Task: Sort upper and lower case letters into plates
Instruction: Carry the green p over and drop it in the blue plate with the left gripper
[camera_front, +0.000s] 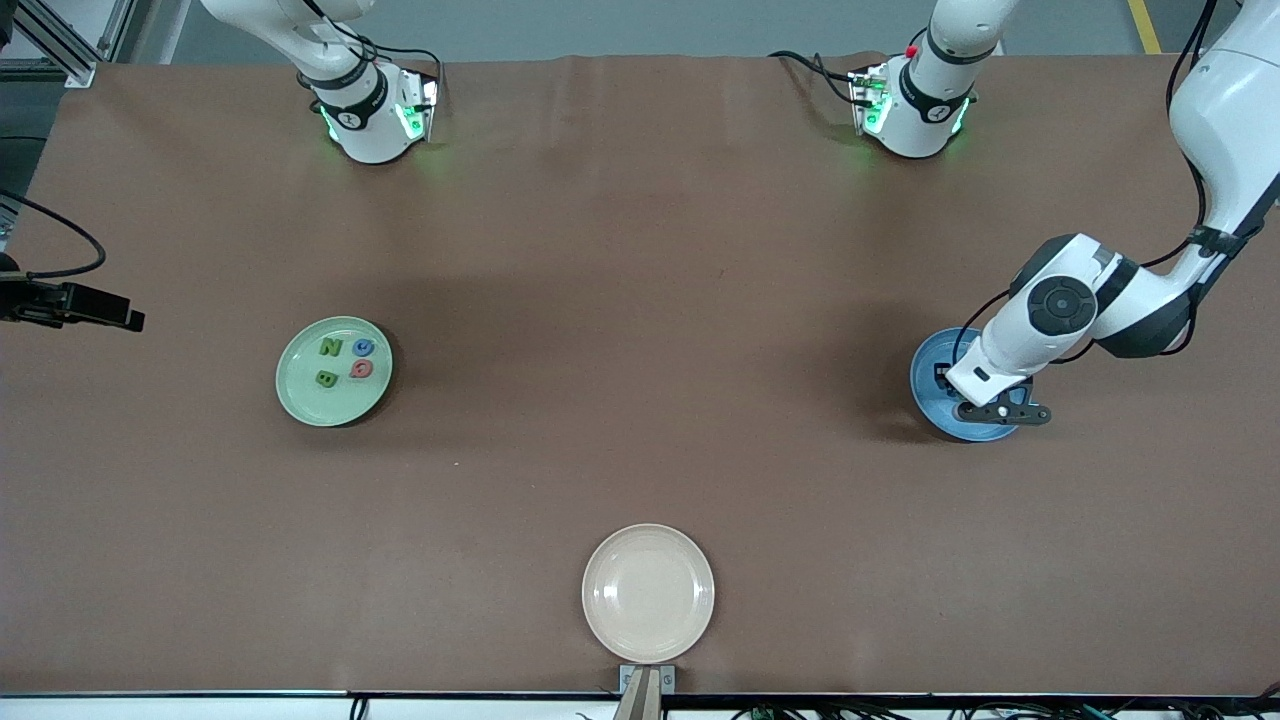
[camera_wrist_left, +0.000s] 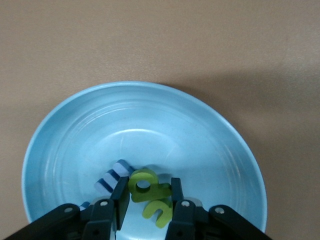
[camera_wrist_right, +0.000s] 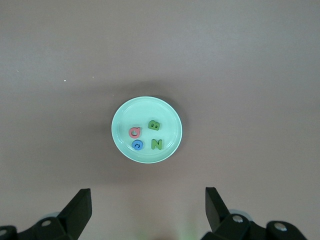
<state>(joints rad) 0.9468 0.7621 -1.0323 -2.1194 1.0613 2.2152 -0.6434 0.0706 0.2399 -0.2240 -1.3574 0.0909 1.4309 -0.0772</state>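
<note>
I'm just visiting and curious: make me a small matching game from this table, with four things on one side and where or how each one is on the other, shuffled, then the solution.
Things:
1. pale green plate
2. blue plate
3. cream plate
4. right gripper

Descriptions:
A. holds nothing, nearest the front camera
B. open, up above the pale green plate
C. holds four letters, toward the right arm's end of the table
D. the left gripper is down in it, pinching a green letter

Pairs: 1-C, 2-D, 3-A, 4-B
</note>
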